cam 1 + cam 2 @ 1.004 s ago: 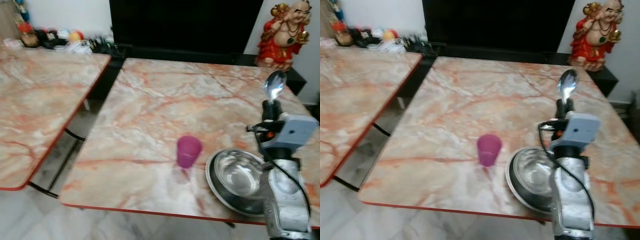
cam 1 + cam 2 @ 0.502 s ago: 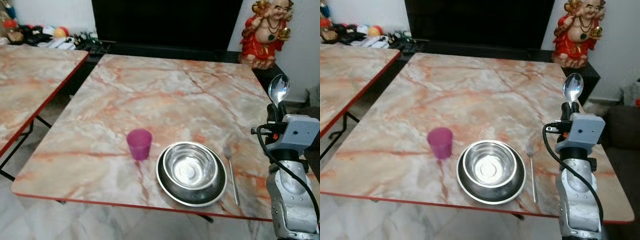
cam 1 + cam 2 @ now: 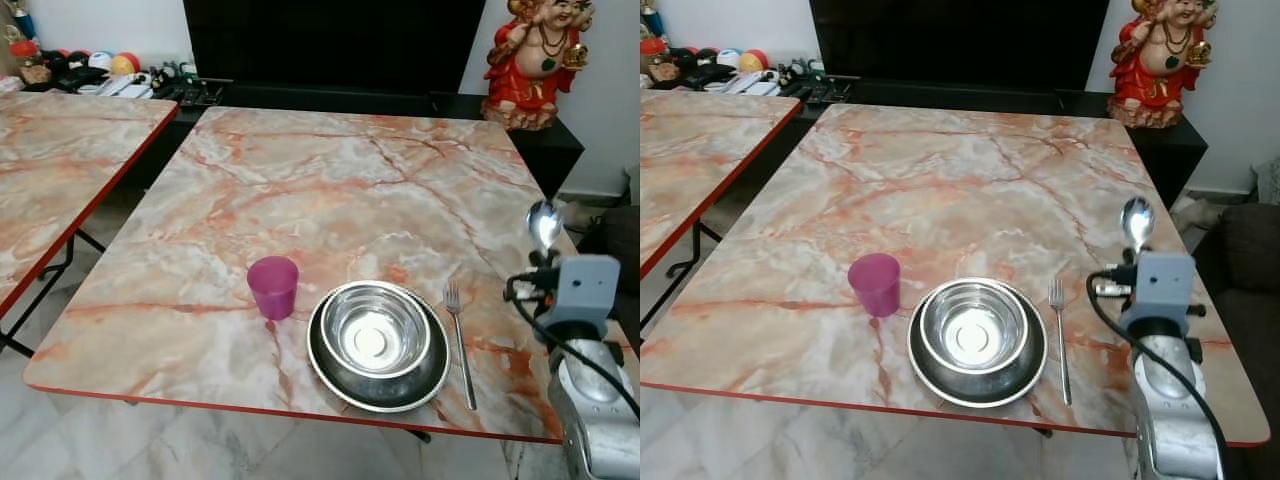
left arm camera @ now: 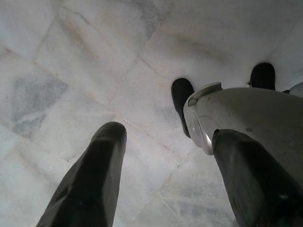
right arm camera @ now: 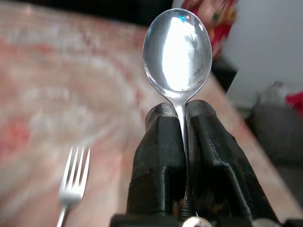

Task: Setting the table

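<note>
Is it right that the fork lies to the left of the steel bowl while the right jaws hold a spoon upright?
Not quite. The fork lies to the right of the steel bowl, as the right eye view shows. The right gripper does hold the spoon upright.

Two marble-topped tables (red-edged) stand on pale tiled floor.

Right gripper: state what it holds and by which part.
The right gripper is shut on a spoon, pinching the handle just below the upright bowl. The left gripper hangs open, holding nothing.
</note>
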Motion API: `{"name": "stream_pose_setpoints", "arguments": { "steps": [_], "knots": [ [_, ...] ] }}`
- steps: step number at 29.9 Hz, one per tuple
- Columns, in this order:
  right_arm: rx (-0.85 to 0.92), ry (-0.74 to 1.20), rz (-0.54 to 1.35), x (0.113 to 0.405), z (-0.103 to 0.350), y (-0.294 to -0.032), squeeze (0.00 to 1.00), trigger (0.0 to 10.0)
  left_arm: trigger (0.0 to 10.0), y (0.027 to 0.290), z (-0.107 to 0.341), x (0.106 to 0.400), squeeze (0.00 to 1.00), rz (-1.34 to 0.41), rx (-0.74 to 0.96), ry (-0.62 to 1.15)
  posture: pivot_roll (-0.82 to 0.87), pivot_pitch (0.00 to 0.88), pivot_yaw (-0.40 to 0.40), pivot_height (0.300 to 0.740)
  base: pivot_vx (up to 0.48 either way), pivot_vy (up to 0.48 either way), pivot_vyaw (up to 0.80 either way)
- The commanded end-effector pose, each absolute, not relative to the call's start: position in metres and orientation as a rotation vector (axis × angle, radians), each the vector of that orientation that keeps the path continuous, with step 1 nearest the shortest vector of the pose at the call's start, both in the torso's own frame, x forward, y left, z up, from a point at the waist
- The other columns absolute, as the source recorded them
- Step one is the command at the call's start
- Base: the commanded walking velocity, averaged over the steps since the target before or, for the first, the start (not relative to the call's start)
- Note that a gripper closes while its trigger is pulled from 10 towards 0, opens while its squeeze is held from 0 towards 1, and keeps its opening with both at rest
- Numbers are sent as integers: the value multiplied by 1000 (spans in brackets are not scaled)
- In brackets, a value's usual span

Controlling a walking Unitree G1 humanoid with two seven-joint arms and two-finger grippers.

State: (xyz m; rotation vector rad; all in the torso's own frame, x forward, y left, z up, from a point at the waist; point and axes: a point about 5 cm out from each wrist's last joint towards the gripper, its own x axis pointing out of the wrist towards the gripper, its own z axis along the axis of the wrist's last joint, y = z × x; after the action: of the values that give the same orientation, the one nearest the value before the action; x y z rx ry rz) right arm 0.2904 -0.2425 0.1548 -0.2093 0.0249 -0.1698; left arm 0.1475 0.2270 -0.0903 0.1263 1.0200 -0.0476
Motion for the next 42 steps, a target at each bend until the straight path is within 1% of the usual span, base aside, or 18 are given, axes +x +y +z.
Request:
{"name": "stream_pose_setpoints", "arguments": {
  "steps": [1, 6, 10, 13, 18, 31, 33, 37, 42],
  "knots": [
    [-199, 122, -142, 284, 141, -244, 0, 10000, 10000, 226, -96, 135, 0, -58, 130, 1074, -82, 122, -17, 740, 0, 0, 0],
    [-197, 211, -127, 280, 126, -246, 0, 10000, 10000, 225, -96, 136, 0, -60, 128, 1073, -84, 127, -16, 740, 0, 0, 0],
    [-141, 306, -112, 278, 112, -247, 0, 10000, 10000, 217, -95, 141, 0, -70, 121, 1065, -81, 133, -20, 740, 0, 0, 0],
    [-127, 341, -88, 279, 109, -246, 0, 10000, 10000, 214, -95, 144, 0, -72, 118, 1061, -81, 133, -20, 740, 0, 0, 0],
    [-86, 367, -62, 282, 108, -242, 0, 10000, 10000, 213, -95, 146, 0, -71, 117, 1063, -78, 134, -20, 740, 0, 0, 0],
    [-149, 409, -30, 287, 109, -239, 0, 10000, 10000, 217, -94, 146, 0, -59, 114, 1067, -84, 147, -25, 740, 0, 0, 0],
    [-147, 410, -31, 287, 109, -239, 0, 10000, 10000, 219, -94, 145, 0, -56, 112, 1067, -84, 147, -25, 740, 0, 0, 0],
    [-129, 414, -39, 285, 106, -236, 0, 10000, 10000, 232, -93, 140, 0, -47, 123, 1080, -88, 154, -17, 740, 0, 0, 0],
    [-111, 415, -60, 288, 101, -233, 0, 10000, 10000, 237, -92, 139, 0, -39, 126, 1080, -87, 155, -16, 740, 0, 0, 0]
  ]
}}
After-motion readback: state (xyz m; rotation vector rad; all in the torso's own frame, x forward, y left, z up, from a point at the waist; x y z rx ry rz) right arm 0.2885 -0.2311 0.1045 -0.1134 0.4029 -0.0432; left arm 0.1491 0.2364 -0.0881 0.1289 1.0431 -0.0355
